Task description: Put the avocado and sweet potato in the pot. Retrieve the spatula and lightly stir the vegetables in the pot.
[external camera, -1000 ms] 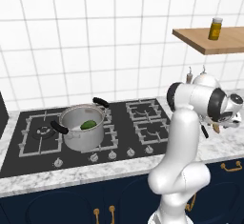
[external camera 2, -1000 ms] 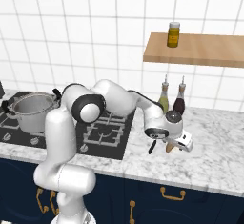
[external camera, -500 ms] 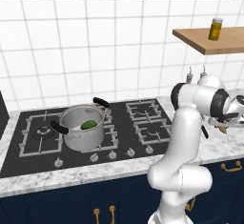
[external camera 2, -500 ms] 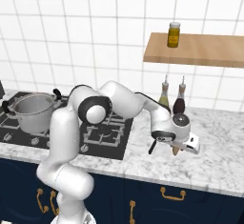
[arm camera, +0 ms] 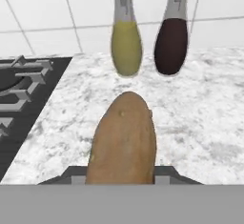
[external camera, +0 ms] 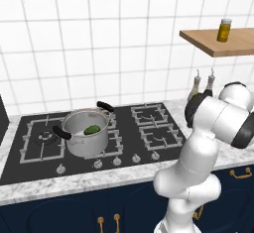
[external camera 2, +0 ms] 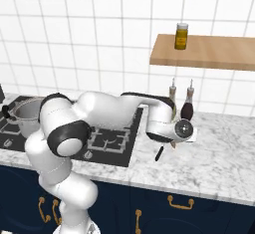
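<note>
Looking over the stove (external camera: 149,128), we see it is the big black thing that we use to say where all else sits. The marble tabletop (external camera 2: 219,163) runs along its front and out past its right side. Our white arm (external camera 2: 99,113) bends across the right half of the stove and reaches over that stretch of tabletop.

A wooden shelf (external camera 2: 209,51) hangs on the tiled wall above and to the right of the stove, and a small yellow jar (external camera 2: 182,35) stands on it.

The pot (external camera: 87,135) stands on the left side of the stove, upright, its black handles sticking out. The avocado (external camera: 91,130) lies inside it, a green oval near the pot's back wall.

Two bottles stand by the wall, just right of the stove: a yellow bottle (arm camera: 126,46) and a dark bottle (arm camera: 171,44) beside each other.

Our hand (external camera 2: 180,130) hangs over the tabletop right of the stove, in front of the two bottles. The sweet potato (arm camera: 123,142) sits right up close in the hand view, brown and long, pointing at the bottles. The fingers are squeezed on it.

A thin black stick (external camera 2: 159,153) pokes out below the hand; we cannot say what it is.
</note>
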{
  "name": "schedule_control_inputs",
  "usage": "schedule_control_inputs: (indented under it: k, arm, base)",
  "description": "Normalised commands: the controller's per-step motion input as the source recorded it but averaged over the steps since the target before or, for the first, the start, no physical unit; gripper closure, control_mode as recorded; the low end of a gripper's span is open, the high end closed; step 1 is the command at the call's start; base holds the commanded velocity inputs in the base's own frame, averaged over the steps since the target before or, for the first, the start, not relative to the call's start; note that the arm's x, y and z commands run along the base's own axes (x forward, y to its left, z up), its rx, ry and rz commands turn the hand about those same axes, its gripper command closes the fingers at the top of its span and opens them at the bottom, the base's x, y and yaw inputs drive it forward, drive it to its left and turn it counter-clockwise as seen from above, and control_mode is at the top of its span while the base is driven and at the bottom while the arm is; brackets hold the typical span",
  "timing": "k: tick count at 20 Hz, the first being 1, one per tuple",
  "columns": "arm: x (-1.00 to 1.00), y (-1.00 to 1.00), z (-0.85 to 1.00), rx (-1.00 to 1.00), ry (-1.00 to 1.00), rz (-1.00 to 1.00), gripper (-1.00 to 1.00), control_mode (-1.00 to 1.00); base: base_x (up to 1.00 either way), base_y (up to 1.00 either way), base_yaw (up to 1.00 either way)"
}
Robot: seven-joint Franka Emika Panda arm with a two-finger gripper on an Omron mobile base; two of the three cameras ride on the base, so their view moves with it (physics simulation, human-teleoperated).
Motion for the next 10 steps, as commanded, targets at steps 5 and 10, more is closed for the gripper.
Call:
schedule_control_inputs:
  k: [5,10]
  arm:
    - [0.03,0.98,1.00,-0.26,-0.15,0.40,1.00,-1.00]
    - [0.00,0.82,1.00,-0.37,-0.02,0.54,1.00,-1.00]
  base:
    - [0.00,0.00,0.00]
    - [0.00,0.00,0.00]
